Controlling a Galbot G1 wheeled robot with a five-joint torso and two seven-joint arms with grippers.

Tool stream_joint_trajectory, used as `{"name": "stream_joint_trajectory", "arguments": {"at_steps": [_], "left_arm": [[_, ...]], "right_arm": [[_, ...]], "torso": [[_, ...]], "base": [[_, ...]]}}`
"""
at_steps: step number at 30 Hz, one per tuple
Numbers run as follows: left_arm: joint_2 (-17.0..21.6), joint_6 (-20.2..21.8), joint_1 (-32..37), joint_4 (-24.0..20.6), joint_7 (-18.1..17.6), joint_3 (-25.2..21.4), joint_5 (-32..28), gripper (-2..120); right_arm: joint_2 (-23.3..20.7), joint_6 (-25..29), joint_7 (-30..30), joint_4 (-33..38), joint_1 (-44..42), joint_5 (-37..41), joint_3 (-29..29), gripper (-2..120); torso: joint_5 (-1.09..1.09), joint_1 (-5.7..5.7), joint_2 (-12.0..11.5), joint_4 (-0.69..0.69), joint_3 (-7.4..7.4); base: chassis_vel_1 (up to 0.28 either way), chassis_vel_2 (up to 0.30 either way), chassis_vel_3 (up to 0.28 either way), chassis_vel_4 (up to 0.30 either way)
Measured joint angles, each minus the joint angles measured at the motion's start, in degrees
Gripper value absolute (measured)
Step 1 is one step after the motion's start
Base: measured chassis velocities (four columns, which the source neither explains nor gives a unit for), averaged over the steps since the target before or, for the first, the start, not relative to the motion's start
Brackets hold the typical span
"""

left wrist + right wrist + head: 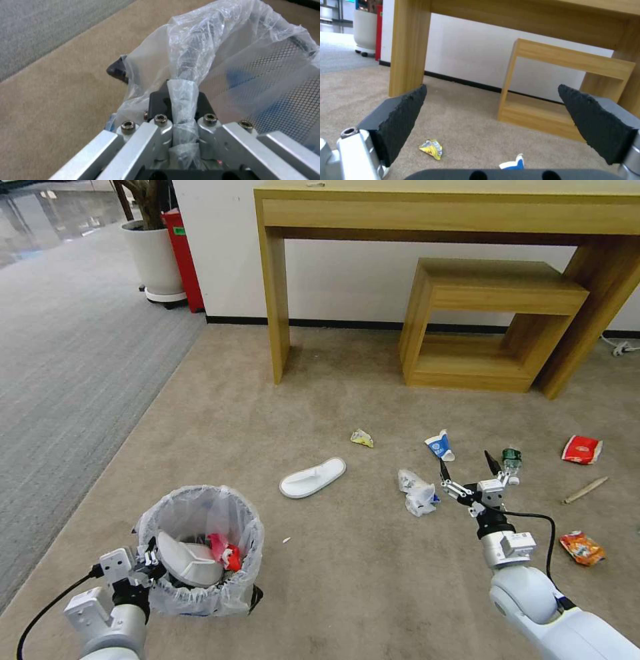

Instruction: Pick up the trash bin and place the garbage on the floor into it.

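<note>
Two carpets meet — beige floor (220, 413), grey beside, left hand (181, 117) pinching trash bin (200, 553) liner, right hand (470, 468) spread.

head cam is sitting up high, looking forward and down across the beige carpet (347, 580) toward the wooden desk (447, 213) and the wall. left wrist cam is jammed right up against the trash bin (266, 75), staring along its own fingers (160, 140) at the bag liner (186, 100), carpet off to one side. right wrist cam is hovering low, facing level between its pads (403, 120) at the desk leg (406, 47) and shelf unit (560, 95); it's sharing the yellow wrapper (431, 148) with the head view (362, 438)
</note>
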Motion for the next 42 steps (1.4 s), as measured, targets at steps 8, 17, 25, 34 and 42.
{"name": "stream_joint_trajectory", "arguments": {"at_steps": [8,17,25,34,42], "left_arm": [[0.2,0.0,-0.6,-0.1,-0.1,-1.1,-0.5,3],[0.5,0.0,-1.2,0.5,-0.2,-2.6,-1.5,3],[0.9,0.0,-1.2,0.5,-0.3,-3.2,-2.1,3],[0.7,0.0,-1.4,0.6,-0.3,-3.0,-2.0,3],[0.7,0.1,-1.5,0.7,-0.3,-3.0,-2.0,3]], "right_arm": [[0.1,0.0,0.0,0.5,-0.5,-0.6,-0.1,98],[-0.2,0.4,-0.1,0.5,-1.3,-0.5,0.5,98],[0.1,0.5,-0.2,0.7,-0.9,0.2,0.0,98],[-0.1,0.4,-0.3,0.6,-0.7,0.3,0.0,98],[-0.1,0.3,-0.4,0.3,-0.2,0.5,-0.3,98]], "torso": [[0.00,0.01,0.0,0.00,0.01],[-0.01,0.02,0.0,0.00,0.01],[0.00,0.01,0.0,0.00,0.01],[-0.01,0.02,0.0,0.00,0.01],[0.00,0.00,0.0,0.00,0.01]], "base": [[-0.115,0.117,0.122,-0.110],[-0.096,0.107,0.094,-0.100],[-0.014,0.026,0.019,-0.024],[-0.021,0.016,0.017,-0.015],[-0.018,0.025,0.019,-0.015]]}}
